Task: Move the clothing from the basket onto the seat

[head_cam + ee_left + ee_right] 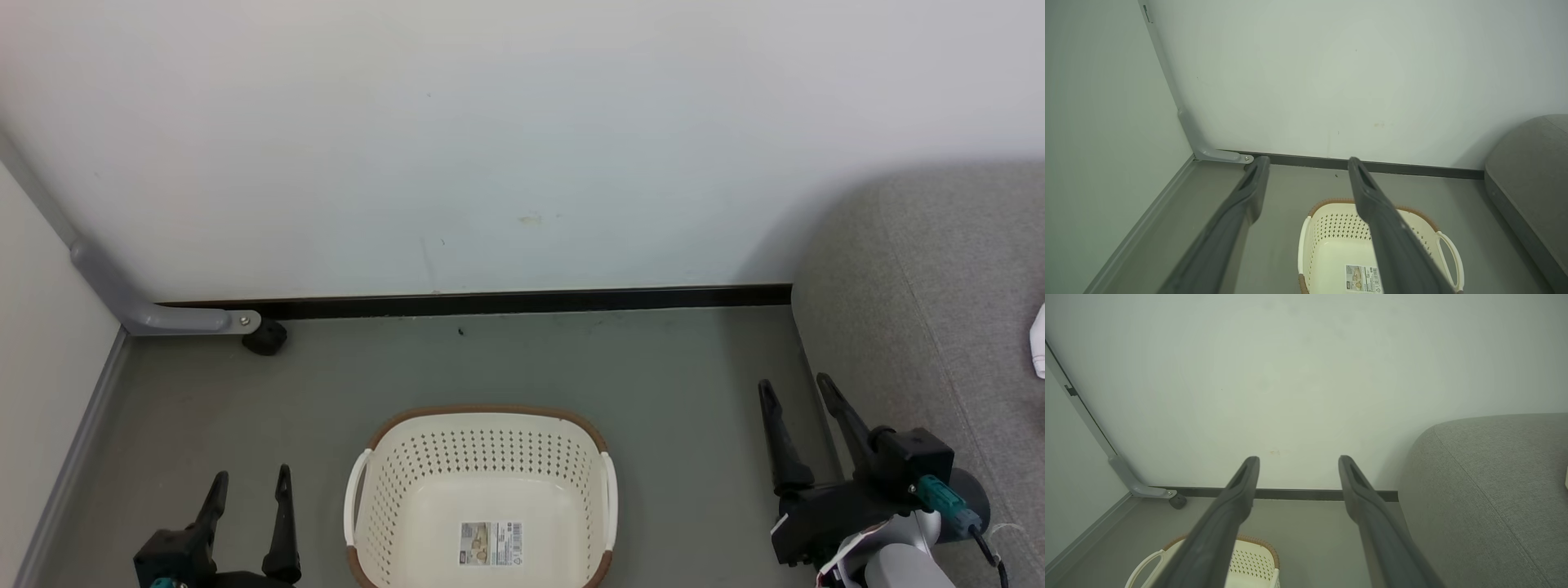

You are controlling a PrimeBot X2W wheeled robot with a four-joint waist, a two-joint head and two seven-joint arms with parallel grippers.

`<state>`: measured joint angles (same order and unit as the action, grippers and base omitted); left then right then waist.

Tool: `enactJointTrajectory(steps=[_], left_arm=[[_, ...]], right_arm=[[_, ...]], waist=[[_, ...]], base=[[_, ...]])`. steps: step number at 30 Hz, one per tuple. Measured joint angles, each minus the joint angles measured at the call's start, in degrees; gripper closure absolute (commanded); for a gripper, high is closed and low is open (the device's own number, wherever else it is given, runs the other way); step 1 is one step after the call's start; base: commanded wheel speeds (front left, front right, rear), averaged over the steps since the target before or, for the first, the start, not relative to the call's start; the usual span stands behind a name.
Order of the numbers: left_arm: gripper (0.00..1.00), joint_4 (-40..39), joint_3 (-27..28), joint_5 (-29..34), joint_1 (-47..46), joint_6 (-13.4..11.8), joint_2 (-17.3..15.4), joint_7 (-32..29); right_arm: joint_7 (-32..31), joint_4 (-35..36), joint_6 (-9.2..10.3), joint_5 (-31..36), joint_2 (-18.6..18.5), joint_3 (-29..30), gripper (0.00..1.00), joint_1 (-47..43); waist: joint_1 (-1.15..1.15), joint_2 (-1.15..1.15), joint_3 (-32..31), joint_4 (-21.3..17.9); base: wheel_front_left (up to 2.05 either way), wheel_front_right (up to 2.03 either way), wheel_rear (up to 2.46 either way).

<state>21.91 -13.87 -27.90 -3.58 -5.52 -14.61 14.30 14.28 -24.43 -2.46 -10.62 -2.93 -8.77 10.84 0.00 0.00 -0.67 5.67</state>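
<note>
Fingers are held wide apart on the left gripper (251,475) and right gripper (794,384). Between them the laundry basket (482,457) is parked on the floor (653,367): cream, perforated, brown-rimmed, paper label (491,543) on its bottom. The grey sofa seat (922,269) is just right.

Paper label (491,544) on the inside bottom of the basket (482,453), its print illegibly small.

Basket (482,445) mouth is wide open upward, easy drop-in from above, just the brown rim (482,411) and side handles (353,498) to dodge. Bare floor (686,384) strip between basket and seat (939,286), where the right hand (794,381) hangs, fingers spread. Wall (490,147) blocks the back; grey bracket (155,314) and its black foot (265,336) crowd the left corner.
</note>
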Motion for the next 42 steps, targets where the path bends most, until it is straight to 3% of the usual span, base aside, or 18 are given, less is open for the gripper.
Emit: enactJointTrajectory(steps=[9, 10, 21, 42], left_arm=[[0.00, -1.0, 1.0, 0.8, 1.0, 2.0, 0.7, 0.0], [1.00, -1.3, 1.0, 0.8, 1.2, 2.2, 0.8, 0.0], [1.00, 1.7, 1.1, -1.3, 3.7, 2.6, 3.2, -1.1], [1.00, 1.0, 5.3, -15.9, 3.4, 5.1, 5.4, -6.2]], right_arm=[[0.0, 0.9, 0.93, -0.1, 0.0, -0.5, 0.00, -0.8], [0.0, 0.9, 0.93, -0.1, 0.0, -0.4, 1.00, -0.8], [-0.7, -2.3, 0.85, -2.0, 0.3, 0.0, 1.00, -4.3], [-5.7, -0.7, -0.15, -21.5, 0.3, 4.0, 1.00, -4.3]], waist=[[0.00, 0.00, 0.1, -0.4], [0.00, 0.00, 0.1, -0.4], [0.00, 0.00, 0.1, -0.6], [0.00, 0.00, 0.3, -1.9]], base=[[0.00, 0.00, 0.00], [0.00, 0.00, 0.00], [0.00, 0.00, 0.00], [0.00, 0.00, 0.00]])
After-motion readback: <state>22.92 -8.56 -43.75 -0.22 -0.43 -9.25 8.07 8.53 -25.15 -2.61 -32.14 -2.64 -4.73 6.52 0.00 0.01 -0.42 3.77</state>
